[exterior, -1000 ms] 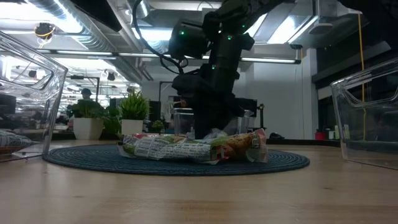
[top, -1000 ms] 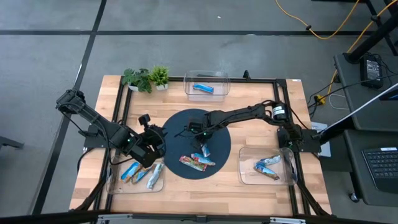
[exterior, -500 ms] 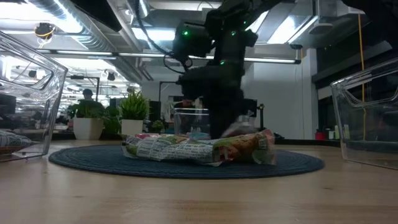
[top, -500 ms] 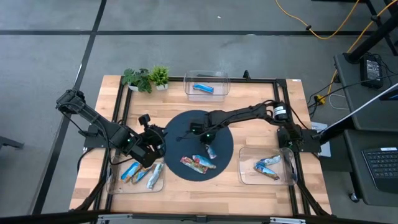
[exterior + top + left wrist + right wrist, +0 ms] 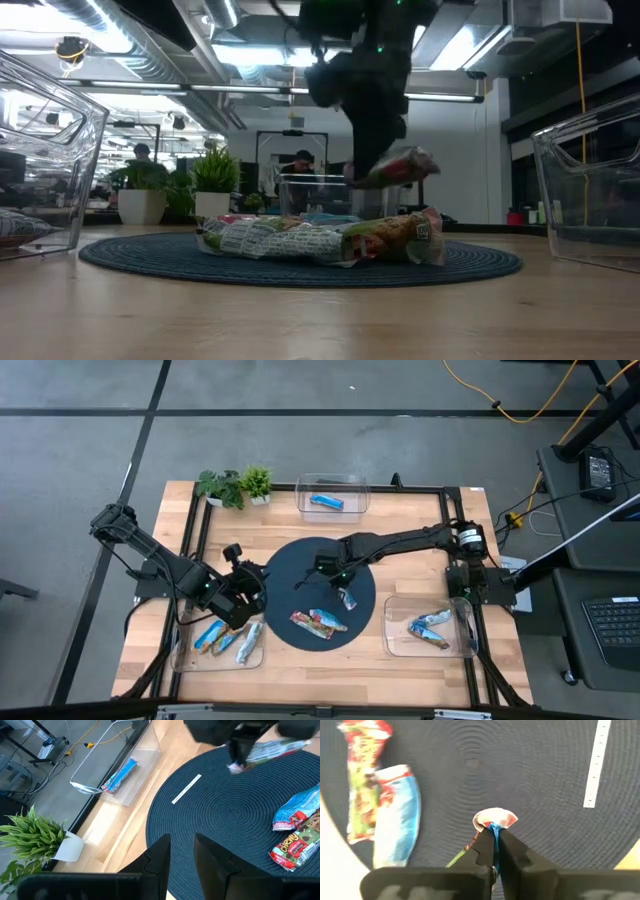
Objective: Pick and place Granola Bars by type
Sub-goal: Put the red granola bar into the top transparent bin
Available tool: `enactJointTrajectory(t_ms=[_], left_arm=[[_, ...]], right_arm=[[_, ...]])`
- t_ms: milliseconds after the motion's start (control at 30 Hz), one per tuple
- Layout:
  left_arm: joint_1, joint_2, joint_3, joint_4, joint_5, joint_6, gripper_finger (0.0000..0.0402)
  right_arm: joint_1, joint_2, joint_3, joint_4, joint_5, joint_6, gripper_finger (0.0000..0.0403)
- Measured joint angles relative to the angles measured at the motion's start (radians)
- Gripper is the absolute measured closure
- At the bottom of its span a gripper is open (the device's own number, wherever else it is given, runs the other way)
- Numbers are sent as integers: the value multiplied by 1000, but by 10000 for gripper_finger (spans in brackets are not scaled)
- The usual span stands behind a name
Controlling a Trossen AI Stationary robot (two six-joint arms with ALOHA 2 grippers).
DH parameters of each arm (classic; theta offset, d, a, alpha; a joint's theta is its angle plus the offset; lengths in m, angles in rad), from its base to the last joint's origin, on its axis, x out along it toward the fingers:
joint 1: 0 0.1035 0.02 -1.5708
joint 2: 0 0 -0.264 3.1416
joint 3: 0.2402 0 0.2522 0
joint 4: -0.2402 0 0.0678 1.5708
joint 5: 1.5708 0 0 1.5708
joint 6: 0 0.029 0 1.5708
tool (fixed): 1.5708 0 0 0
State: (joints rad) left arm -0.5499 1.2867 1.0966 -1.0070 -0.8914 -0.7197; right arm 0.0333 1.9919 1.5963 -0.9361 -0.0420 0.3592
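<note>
My right gripper (image 5: 495, 834) hangs over the round dark mat (image 5: 300, 560), shut on a granola bar (image 5: 397, 167) in a red, green and silver wrapper. Two more bars (image 5: 318, 622) lie side by side on the mat's near part, one red-green (image 5: 362, 785), one blue-white (image 5: 397, 817). My left gripper (image 5: 181, 847) waits at the mat's left rim, above the left tray's far edge, its fingers a little apart with nothing between them. My right gripper pinches the bar's crimped end (image 5: 493, 818) between its two fingers. The fingers come from above, pointing steeply down. The bar sticks out sideways below them, tilted, and its whole length (image 5: 347, 598) is clear of the mat.
A clear tray (image 5: 332, 497) at the far edge holds a blue bar. The near-left tray (image 5: 225, 642) and the near-right tray (image 5: 430, 628) each hold bars. A thin white strip (image 5: 186, 788) lies on the mat. Two potted plants (image 5: 235, 485) stand at the far left.
My right gripper stood low on the mat beside the bars, took hold of one bar by its end and rose with it, drifting a little toward the table's right edge. That bar has left the mat and hangs clear. The other two bars stay on the mat.
</note>
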Motion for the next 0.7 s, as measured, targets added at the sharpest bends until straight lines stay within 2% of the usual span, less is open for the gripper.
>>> enactJointTrajectory(t_ms=[133,333,467,600,700], left_arm=[[0,0,0,2,0,0,325],[0,0,0,11,2,0,325],[0,0,0,13,-3,0,325],[0,0,0,13,-4,0,325],[0,0,0,13,-4,0,325]], right_arm=[[35,-34,0,1,-1,-31,394],[78,-114,0,3,17,-59,381],[96,-194,0,9,22,-78,394],[100,-293,0,11,26,-75,390],[102,-380,0,12,83,-64,385]])
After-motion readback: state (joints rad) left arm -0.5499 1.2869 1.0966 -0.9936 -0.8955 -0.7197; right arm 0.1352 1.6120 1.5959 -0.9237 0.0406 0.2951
